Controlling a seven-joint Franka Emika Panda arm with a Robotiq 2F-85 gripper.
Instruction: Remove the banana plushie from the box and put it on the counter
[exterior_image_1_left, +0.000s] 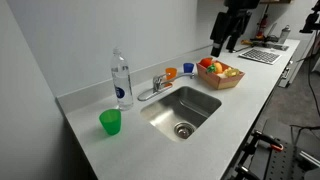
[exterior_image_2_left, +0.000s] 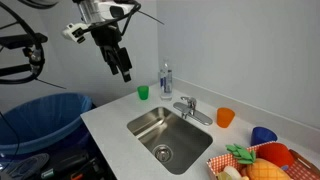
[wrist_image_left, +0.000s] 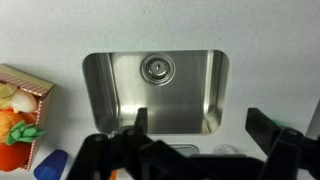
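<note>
The brown box (exterior_image_1_left: 222, 80) stands on the pale counter (exterior_image_1_left: 120, 150) beside the sink, filled with red, orange and green toy fruits. A small yellow piece at its edge (exterior_image_1_left: 231, 72) looks like the banana plushie, mostly hidden among the toys. The box also shows in an exterior view (exterior_image_2_left: 222, 163) and at the left edge of the wrist view (wrist_image_left: 30, 85). My gripper (exterior_image_1_left: 228, 38) (exterior_image_2_left: 122, 64) hangs high above the counter, open and empty. In the wrist view its fingers (wrist_image_left: 200, 125) frame the sink.
A steel sink (exterior_image_1_left: 182, 110) with a tap (exterior_image_1_left: 158, 84) is set in the counter. A water bottle (exterior_image_1_left: 121, 78), a green cup (exterior_image_1_left: 110, 122), an orange cup (exterior_image_2_left: 225, 117) and a blue cup (exterior_image_2_left: 263, 134) stand along the wall. A blue bin (exterior_image_2_left: 40, 115) stands beside the counter.
</note>
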